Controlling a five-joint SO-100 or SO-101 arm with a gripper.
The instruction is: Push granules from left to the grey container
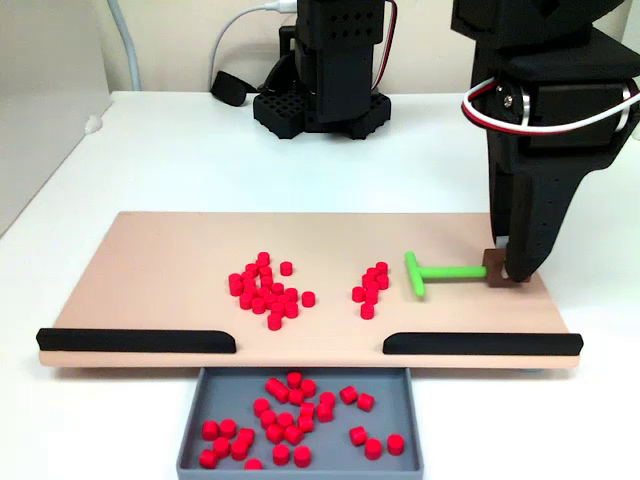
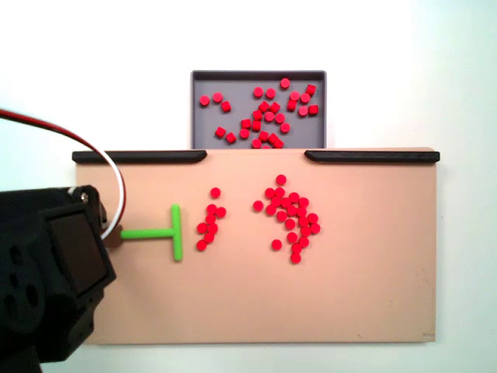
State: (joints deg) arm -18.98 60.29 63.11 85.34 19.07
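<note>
Red granules lie on the tan board (image 1: 160,260) in two clusters: a bigger one (image 1: 265,290) (image 2: 291,221) and a smaller one (image 1: 370,290) (image 2: 210,221). Many more granules (image 1: 290,415) (image 2: 264,113) sit in the grey container (image 1: 400,385) (image 2: 225,81), just past the board's edge. A green T-shaped pusher (image 1: 430,272) (image 2: 167,231) lies flat, its crossbar a short gap from the smaller cluster. My gripper (image 1: 505,268) is shut on the brown block at the pusher's stem end. In the top-down fixed view the black wrist body (image 2: 54,272) hides the fingertips.
Two black strips (image 1: 135,340) (image 1: 480,343) line the board's edge next to the container, with a gap between them over the tray. My own black arm base (image 1: 320,100) with cables stands behind the board on the white table.
</note>
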